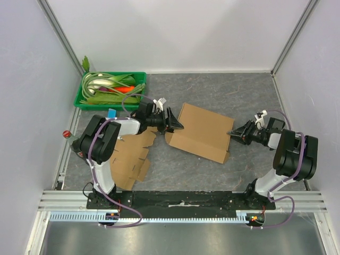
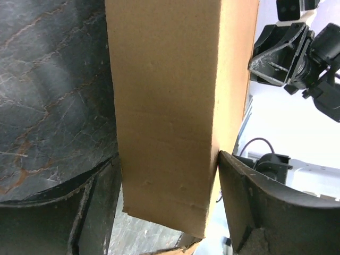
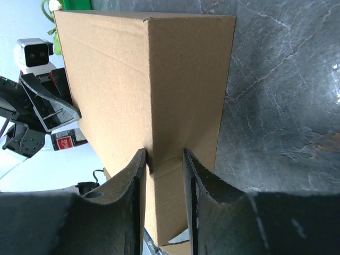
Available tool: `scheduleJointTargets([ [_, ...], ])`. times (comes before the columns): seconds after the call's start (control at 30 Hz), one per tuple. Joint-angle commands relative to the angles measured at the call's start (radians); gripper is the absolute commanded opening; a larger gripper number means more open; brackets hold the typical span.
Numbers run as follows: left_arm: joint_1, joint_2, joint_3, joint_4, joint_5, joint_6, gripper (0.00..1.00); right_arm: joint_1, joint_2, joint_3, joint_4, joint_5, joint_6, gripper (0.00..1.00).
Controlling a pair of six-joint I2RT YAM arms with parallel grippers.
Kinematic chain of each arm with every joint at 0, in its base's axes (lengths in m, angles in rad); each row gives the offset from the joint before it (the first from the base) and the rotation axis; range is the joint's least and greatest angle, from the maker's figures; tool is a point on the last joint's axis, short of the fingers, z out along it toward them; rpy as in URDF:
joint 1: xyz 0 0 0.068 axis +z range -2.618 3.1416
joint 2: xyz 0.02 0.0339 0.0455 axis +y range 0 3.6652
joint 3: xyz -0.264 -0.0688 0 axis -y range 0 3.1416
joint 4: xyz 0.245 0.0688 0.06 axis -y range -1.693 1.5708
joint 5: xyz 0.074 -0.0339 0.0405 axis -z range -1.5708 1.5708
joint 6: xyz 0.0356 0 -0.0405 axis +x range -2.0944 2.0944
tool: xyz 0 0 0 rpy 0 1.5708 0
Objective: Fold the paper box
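Bolted at 6 o'clock in the top view, the left arm [image 1: 106, 141] folds at its elbow and reaches toward 3 o'clock. The left gripper [image 1: 175, 123] meets the 9 o'clock edge of the paper box [image 1: 201, 132], which lies mid-counter [image 1: 239, 95]. The right arm [image 1: 292, 151] bends up and reaches toward 9 o'clock, with the right gripper [image 1: 235, 133] at the box's 3 o'clock corner. Flat cardboard blanks [image 1: 130, 159] lie at 8 o'clock and a green basket [image 1: 85, 104] at 10 o'clock.

From the left wrist, the box [image 2: 164, 106] stands between widely spread fingers [image 2: 265, 207], both tips touching its sides.

From the right wrist, the fingers [image 3: 127, 202] stand close together, clamped on the near edge of the box [image 3: 186, 79]. The left gripper [image 3: 48, 106] shows at 9 o'clock.
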State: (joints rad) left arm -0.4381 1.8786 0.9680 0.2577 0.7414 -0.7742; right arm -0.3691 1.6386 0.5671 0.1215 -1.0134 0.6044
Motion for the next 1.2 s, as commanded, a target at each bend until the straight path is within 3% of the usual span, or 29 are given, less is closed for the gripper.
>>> scheduleJointTargets([
  [0.0,-0.010,0.027,0.020,0.172,0.180,-0.178,0.71,0.058,0.037,-0.001,-0.111,0.277,-0.106,0.29],
  [0.1,-0.008,0.017,-0.024,0.244,0.207,-0.278,0.59,0.093,-0.031,0.017,-0.150,0.314,-0.077,0.38],
  [0.17,-0.005,-0.004,-0.054,0.305,0.214,-0.336,0.49,0.124,-0.130,0.042,-0.198,0.364,-0.072,0.51],
  [0.23,0.002,-0.032,-0.084,0.302,0.213,-0.370,0.47,0.189,-0.265,0.089,-0.314,0.476,-0.089,0.68],
  [0.3,0.019,-0.085,-0.097,0.240,0.211,-0.372,0.48,0.260,-0.359,0.158,-0.494,0.585,-0.179,0.78],
  [0.33,0.025,-0.101,-0.094,0.212,0.208,-0.367,0.48,0.351,-0.435,0.262,-0.566,0.768,-0.217,0.85],
  [0.4,0.041,-0.143,-0.089,0.111,0.188,-0.358,0.48,0.454,-0.492,0.370,-0.696,0.905,-0.302,0.92],
  [0.43,0.044,-0.153,-0.084,0.086,0.185,-0.358,0.49,0.584,-0.520,0.475,-0.726,1.006,-0.336,0.98],
  [0.47,0.047,-0.171,-0.065,0.013,0.194,-0.364,0.50,0.837,-0.528,0.582,-0.773,1.129,-0.456,0.98],
  [0.53,0.047,-0.176,-0.045,-0.033,0.214,-0.370,0.50,1.044,-0.523,0.600,-0.755,1.269,-0.566,0.98],
  [0.57,0.047,-0.182,-0.035,-0.117,0.216,-0.358,0.50,1.266,-0.504,0.619,-0.755,1.345,-0.651,0.98],
  [0.6,0.048,-0.188,-0.026,-0.161,0.208,-0.343,0.50,1.370,-0.488,0.626,-0.758,1.524,-0.688,0.98],
  [0.67,0.048,-0.199,-0.008,-0.283,0.191,-0.300,0.51,1.557,-0.421,0.684,-0.766,1.631,-0.733,0.98],
  [0.8,0.052,-0.249,-0.012,-0.325,0.184,-0.322,0.51,1.679,-0.318,0.726,-0.795,1.717,-0.787,0.98],
  [0.9,0.062,-0.280,-0.012,-0.424,0.174,-0.333,0.51,1.757,-0.281,0.656,-0.783,1.814,-0.818,0.98],
  [1.17,0.084,-0.325,0.000,-0.587,0.262,-0.335,0.51,1.786,-0.310,0.574,-0.732,1.831,-0.868,0.98],
])
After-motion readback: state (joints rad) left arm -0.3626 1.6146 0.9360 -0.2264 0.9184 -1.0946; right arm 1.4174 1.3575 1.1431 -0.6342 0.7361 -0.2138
